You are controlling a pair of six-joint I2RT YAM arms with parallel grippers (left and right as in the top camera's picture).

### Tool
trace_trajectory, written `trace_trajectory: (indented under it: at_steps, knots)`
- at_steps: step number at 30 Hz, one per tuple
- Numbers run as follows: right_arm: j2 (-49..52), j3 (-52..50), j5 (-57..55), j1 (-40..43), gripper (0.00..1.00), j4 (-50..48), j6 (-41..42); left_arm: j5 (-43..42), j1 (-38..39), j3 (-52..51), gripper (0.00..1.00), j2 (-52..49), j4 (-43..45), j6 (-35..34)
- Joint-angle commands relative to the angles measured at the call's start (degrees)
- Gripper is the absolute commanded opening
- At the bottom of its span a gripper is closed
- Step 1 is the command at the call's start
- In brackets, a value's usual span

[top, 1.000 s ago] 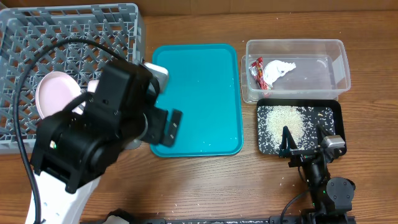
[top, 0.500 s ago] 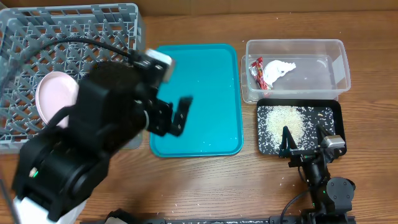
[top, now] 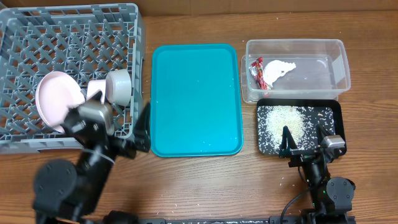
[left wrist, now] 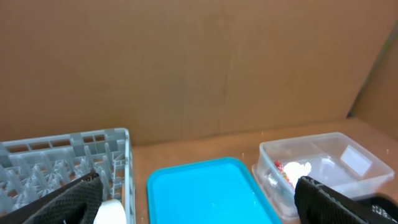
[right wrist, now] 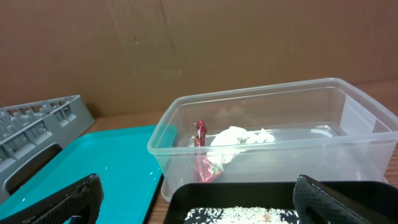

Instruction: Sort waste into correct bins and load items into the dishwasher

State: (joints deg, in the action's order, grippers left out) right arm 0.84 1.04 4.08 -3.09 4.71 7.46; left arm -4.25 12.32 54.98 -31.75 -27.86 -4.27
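Apparently little is left to carry, so what matters is which arm sits nearer to what. The left fingers [top: 144, 124] are spread wide with nothing between them, high over the front part of the dish rack. Far below them, already behind their tips, is the near wall of the grey dish rack [top: 134, 37]. The round plate [top: 56, 99] stands on edge inside it, ahead and to the left of the fingers. The small pinkish bowl [top: 94, 90] and the pale grey-white bowl [top: 119, 87] lie beside it, almost dead ahead. I cannot pick out the white cup. Off to the right of those fingers lies the teal tray [top: 196, 93], bare apart from a few pale specks too small to name, its long axis running away from the arm. The right fingers [top: 285, 140] are likewise spread and hold nothing. The shallow black tray [top: 336, 124] sits directly under and ahead of their tips, heaped with rice grains [top: 283, 121]. Beyond it is the clear tub [top: 339, 62], holding the red-and-white wrapper [top: 258, 73] and the crumpled napkin [top: 280, 68]. To my eye each arm faces its own side's work — rack for the left, bins for the right — and any tidying in the rack would fall to the left arm.
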Motion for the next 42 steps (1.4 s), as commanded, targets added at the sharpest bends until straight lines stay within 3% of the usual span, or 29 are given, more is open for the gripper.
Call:
trace_trajectory:
  at_steps: [1,11,21,32,42]
  knots:
    - [-0.7,-0.6,-0.3,0.2,0.99,-0.3,-0.2,-2.1,-0.4,-11.0,1.00,9.6,4.0,1.7]
    - [-0.7,-0.6,-0.3,0.2,1.00,-0.3,-0.2,-3.3,-0.4,-36.5,1.00,31.7,12.3,1.7]
    - [-0.7,-0.6,-0.3,0.2,1.00,-0.3,-0.2,-4.8,-0.4,-54.3,1.00,31.6,30.7,0.3]
    - [-0.7,-0.6,-0.3,0.2,1.00,-0.3,-0.2,-4.3,-0.3,-54.7,1.00,31.4,24.2,-0.2]
    - [-0.7,-0.6,-0.3,0.2,1.00,-0.3,-0.2,-4.3,-0.3,-54.7,1.00,31.1,24.2,-0.2]
